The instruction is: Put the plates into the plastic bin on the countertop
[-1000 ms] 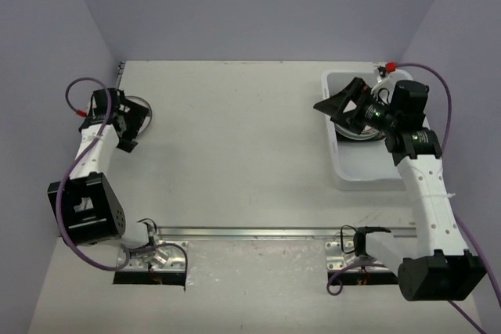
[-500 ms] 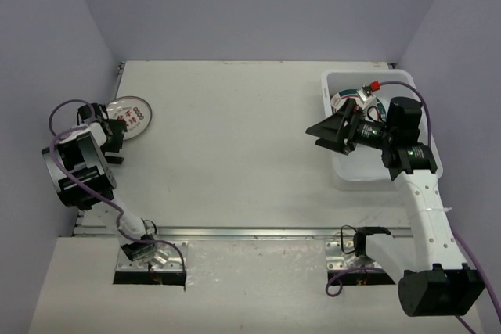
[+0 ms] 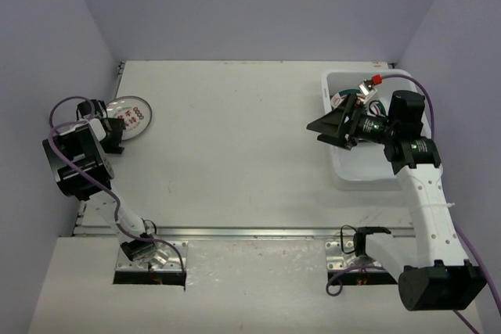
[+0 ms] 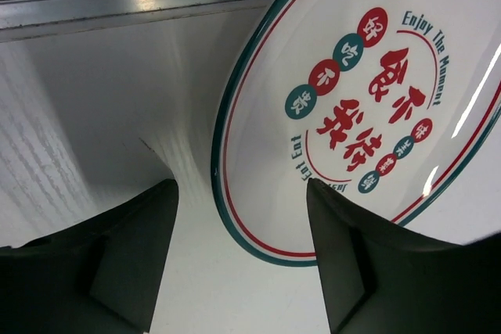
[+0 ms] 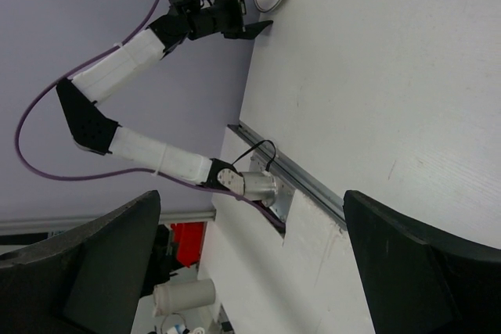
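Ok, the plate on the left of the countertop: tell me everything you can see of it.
The plate is round, glossy white, with a teal rim, a thin red ring inside it, and red and teal characters plus "Enjoy The Moment" printed in the middle. It lies flat, face up, near the left edge of the countertop. The left gripper straddles its rim, jaws apart; contact is unclear.
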### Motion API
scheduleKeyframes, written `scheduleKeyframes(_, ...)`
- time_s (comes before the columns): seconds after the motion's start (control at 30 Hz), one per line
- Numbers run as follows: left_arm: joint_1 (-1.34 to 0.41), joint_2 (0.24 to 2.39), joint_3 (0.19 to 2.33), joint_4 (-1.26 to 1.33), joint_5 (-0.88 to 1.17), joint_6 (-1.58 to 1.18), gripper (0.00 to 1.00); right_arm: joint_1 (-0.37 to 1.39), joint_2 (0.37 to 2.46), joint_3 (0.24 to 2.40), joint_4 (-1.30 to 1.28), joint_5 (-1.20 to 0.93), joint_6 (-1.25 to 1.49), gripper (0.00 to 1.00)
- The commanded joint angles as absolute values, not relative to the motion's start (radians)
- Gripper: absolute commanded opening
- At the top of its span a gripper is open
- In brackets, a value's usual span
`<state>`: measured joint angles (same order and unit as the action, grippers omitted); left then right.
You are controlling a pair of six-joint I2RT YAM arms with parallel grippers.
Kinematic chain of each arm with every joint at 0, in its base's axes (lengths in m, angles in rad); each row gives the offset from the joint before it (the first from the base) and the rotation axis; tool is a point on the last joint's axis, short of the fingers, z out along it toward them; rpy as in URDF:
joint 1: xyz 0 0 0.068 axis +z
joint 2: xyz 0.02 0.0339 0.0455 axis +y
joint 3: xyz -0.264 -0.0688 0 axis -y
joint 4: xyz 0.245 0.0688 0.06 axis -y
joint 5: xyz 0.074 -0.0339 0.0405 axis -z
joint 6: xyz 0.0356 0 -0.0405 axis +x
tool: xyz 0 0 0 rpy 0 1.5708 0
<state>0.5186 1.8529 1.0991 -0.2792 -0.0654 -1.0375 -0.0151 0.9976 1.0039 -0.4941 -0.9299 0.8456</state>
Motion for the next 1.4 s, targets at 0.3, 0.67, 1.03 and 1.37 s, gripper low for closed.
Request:
scheduleKeyframes(0.3,0.498,1.926,1.072,-0.219,0.071,-1.005,0.0,-0.014,1.037,1.12,-0.504,-0.88,0.82,0.99)
scheduleKeyframes(0.67,0.216,1.616,0.972,0.136,0.448,-0.927,0.0,-0.012,1.112,1.211,-0.569,-0.758,0.712,0.99)
scheduleKeyframes(1.03,-0.249,1.505,0.953,0.294,0.79,-0.941,0.0,0.021,1.373,1.35,-0.661,-0.643,0.503,0.97)
scheduleKeyframes(1.37,-0.283,1.471,1.01,0.299,0.897,-1.034,0.0,0.027,1.392,1.264,-0.59,-0.749,0.543,0.59)
